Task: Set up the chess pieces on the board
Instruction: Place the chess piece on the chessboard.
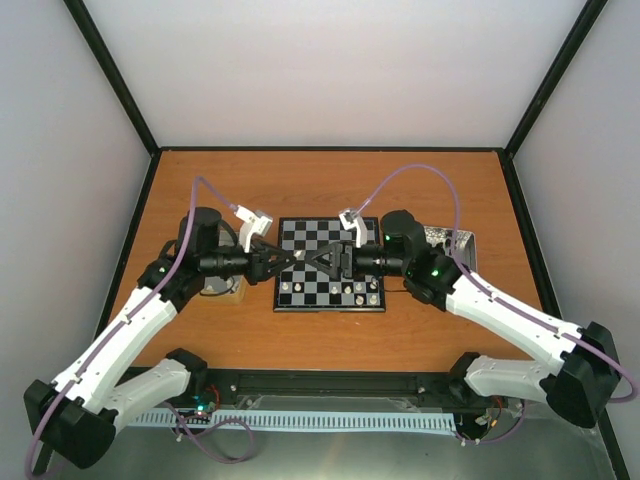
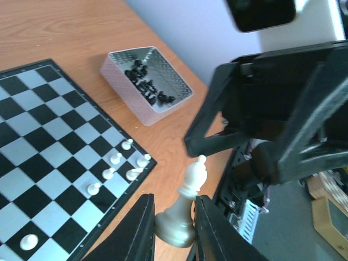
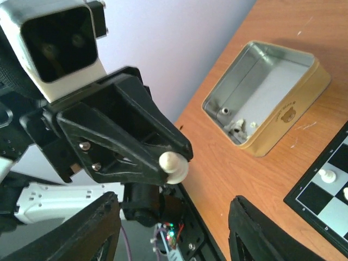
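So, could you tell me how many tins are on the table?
2: a silver tin holding black pieces, right of the chessboard, and a gold tin left of it; none seems hidden.

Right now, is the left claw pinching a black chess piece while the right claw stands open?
Not quite. The left gripper is pinching a cream-white chess piece, not a black one. The left wrist view shows it clamped between the fingers. The rest is right: the right gripper stands open.
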### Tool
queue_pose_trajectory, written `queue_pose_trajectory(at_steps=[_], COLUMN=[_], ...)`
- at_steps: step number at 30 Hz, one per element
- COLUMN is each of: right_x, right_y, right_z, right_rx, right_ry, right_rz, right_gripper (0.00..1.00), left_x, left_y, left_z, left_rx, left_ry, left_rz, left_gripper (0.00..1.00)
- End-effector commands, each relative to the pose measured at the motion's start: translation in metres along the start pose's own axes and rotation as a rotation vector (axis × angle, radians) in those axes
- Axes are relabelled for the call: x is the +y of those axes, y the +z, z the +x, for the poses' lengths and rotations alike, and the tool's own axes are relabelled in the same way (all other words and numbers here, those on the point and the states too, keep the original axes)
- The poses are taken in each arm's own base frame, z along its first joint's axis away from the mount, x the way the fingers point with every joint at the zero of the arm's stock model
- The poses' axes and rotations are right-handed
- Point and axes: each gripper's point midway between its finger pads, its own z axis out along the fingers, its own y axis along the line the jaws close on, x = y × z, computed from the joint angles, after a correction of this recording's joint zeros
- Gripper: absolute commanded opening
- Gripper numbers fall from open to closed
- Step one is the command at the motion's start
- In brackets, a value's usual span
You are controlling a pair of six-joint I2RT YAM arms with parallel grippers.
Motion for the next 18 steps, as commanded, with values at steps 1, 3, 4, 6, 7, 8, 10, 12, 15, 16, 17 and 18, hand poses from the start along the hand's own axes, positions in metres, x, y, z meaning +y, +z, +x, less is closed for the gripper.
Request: queue_pose_trajectory(at_steps=[1,3,4,6,7,8,10,12,15,16,17,18], right_x=[0.017,0.014,0.014,0.015,0.014,0.012,0.009,0.007,0.001,0.0,0.0,0.0], right_y=[0.006,0.007,0.008,0.011,0.013,0.016,0.02,0.023,0.028,0.029,0.03,0.031], right_z=[0.003,0.002,0.002,0.002,0.002,0.002,0.003,0.003,0.003,0.004,0.004,0.003], right_rx=[0.072,0.074,0.077,0.093,0.102,0.108,0.122,0.132,0.142,0.146,0.148,0.148], right_ry=[-0.024,-0.027,-0.03,-0.026,-0.019,-0.011,-0.001,0.005,0.022,0.027,0.031,0.032], right_rz=[-0.088,-0.065,-0.063,-0.071,-0.071,-0.065,-0.062,-0.055,-0.035,-0.034,-0.035,-0.036], right_gripper=[0.51,0.5,0.5,0.5,0.5,0.49,0.44,0.39,0.31,0.29,0.26,0.25], left_x=[-0.034,-0.034,-0.033,-0.033,-0.033,-0.033,-0.031,-0.029,-0.026,-0.026,-0.025,-0.024], left_y=[-0.006,-0.007,-0.007,-0.007,-0.007,-0.008,-0.006,-0.005,-0.004,-0.004,-0.004,-0.004], left_z=[-0.011,-0.01,-0.008,-0.007,-0.006,-0.006,-0.004,-0.004,-0.001,0.0,0.0,0.001], left_rx=[-0.018,-0.016,-0.014,-0.012,-0.012,-0.013,-0.008,-0.004,0.002,0.003,0.005,0.006], left_ry=[0.123,0.121,0.119,0.114,0.113,0.112,0.106,0.099,0.091,0.089,0.088,0.086], left_rz=[0.145,0.141,0.136,0.137,0.139,0.139,0.133,0.126,0.122,0.122,0.12,0.116], left_gripper=[0.11,0.12,0.11,0.12,0.12,0.12,0.12,0.12,0.12,0.12,0.12,0.12])
